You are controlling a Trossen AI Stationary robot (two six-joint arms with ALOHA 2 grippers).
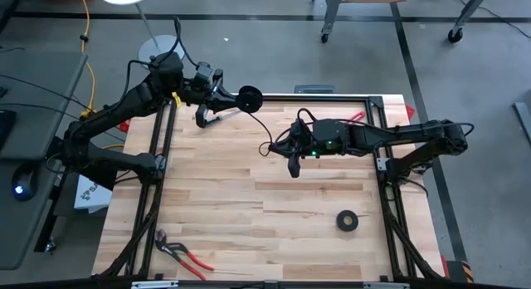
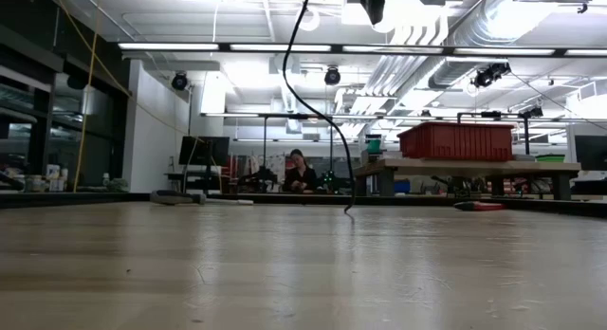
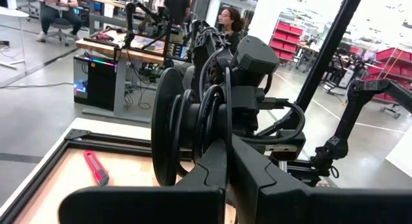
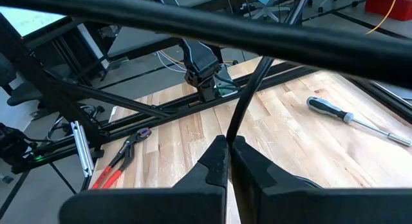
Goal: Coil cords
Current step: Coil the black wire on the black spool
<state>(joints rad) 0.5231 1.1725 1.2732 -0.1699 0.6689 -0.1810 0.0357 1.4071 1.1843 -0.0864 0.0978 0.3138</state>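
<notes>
left gripper point(image 1: 246, 96) near the far edge of the table point(image 1: 249, 231), jaws closed on a black spool point(image 3: 168, 135); the cord point(image 1: 264, 123) is wound in loops in the spool's groove, right at the jaw tips. left wrist view: loops sit just past the pinched jaws, touching the spool flanges.

from the spool the cord runs loose across the table toward the right gripper point(image 1: 294, 167), which is mid-table, pointing toward the left side. right wrist view: jaws narrow, pinched on a thin black strand of cord point(image 4: 241, 108) that rises straight out from between the tips.

low view: cord point(image 2: 322, 112) hangs from above, curving down, its end near the table surface.

elsewhere on the table: black tape roll point(image 1: 348, 221), red-handled pliers point(image 1: 178, 253) near front left, screwdriver point(image 4: 351, 118).
</notes>
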